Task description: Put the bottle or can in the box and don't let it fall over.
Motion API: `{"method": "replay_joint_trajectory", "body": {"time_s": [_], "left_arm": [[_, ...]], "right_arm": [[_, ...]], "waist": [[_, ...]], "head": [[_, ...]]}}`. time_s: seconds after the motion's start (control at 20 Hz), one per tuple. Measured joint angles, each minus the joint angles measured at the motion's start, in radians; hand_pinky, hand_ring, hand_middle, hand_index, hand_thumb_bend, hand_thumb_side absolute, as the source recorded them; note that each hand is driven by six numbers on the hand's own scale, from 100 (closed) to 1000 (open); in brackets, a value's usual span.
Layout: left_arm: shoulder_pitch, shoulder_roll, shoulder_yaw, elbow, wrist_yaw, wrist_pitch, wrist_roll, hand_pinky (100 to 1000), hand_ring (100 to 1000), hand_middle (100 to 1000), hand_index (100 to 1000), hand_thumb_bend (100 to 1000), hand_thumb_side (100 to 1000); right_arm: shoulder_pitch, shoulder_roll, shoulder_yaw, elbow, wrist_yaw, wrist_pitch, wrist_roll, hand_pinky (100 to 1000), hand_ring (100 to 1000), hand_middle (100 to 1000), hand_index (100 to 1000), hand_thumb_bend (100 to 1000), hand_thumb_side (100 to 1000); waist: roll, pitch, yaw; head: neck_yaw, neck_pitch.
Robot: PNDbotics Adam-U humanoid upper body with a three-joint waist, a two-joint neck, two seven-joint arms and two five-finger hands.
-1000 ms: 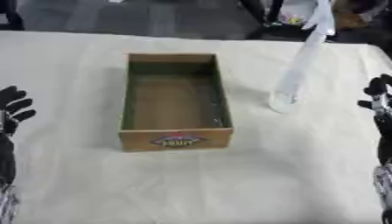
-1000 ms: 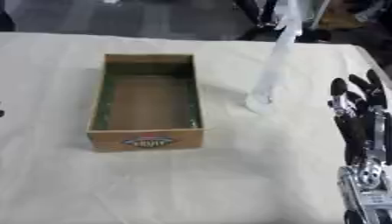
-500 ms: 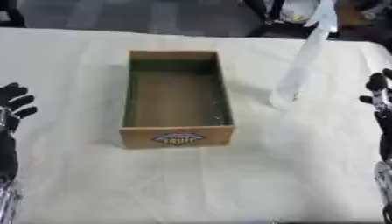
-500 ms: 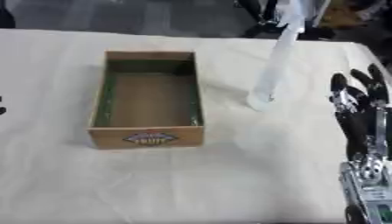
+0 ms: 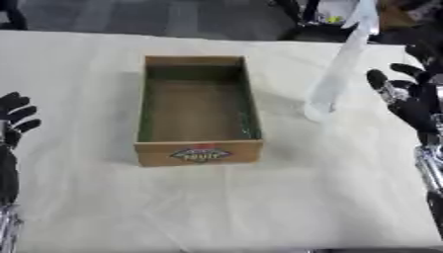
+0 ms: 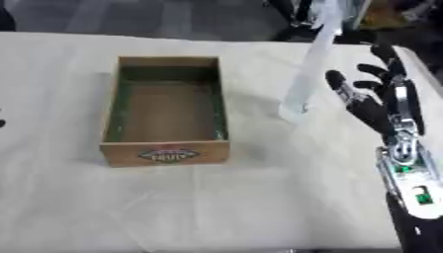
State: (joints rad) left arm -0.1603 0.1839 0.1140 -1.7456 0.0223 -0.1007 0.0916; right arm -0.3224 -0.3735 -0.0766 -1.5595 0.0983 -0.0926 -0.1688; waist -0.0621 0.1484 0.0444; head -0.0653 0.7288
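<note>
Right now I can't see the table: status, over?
Right hand open, beside the bottle, not touching. Left hand open, idle at left edge. Bottle upright on the cloth, right of the box. Box empty, nothing between.

The right hand (image 6: 374, 101) has moved in toward the bottle (image 6: 304, 74) and is now near its right side, fingers spread, not touching. The left hand (image 5: 12, 123) has stayed where it was.

Brown cardboard box (image 5: 200, 150), green inside, red-and-blue label in front; clear bottle (image 5: 340, 69); cream cloth on tabletop (image 5: 259, 207); black hands (image 6: 374, 104).
</note>
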Motion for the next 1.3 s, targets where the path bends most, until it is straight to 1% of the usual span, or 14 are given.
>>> {"method": "replay_joint_trajectory", "body": {"time_s": [0.3,0.75,1.3], "left_arm": [[0.000,0.000,0.000,-0.001,0.001,0.000,-0.002,753,776,728,816,301,841],[0.000,0.000,-0.005,-0.003,0.003,0.001,-0.006,753,777,728,816,299,842],[0.000,0.000,-0.006,-0.005,0.003,0.000,-0.008,753,778,728,817,297,843]], "right_arm": [[-0.052,-0.010,0.013,0.082,0.028,0.000,0.013,696,840,938,1000,705,536],[-0.135,-0.008,0.013,0.192,0.045,0.000,-0.032,690,829,929,1000,673,529],[-0.218,0.009,-0.003,0.285,0.080,-0.001,-0.059,685,823,922,1000,648,528]], "waist": [[0.000,-0.001,0.001],[0.000,-0.001,0.004],[0.002,-0.001,0.013]], "head": [[-0.004,0.000],[-0.008,-0.001],[-0.012,-0.001]]}}
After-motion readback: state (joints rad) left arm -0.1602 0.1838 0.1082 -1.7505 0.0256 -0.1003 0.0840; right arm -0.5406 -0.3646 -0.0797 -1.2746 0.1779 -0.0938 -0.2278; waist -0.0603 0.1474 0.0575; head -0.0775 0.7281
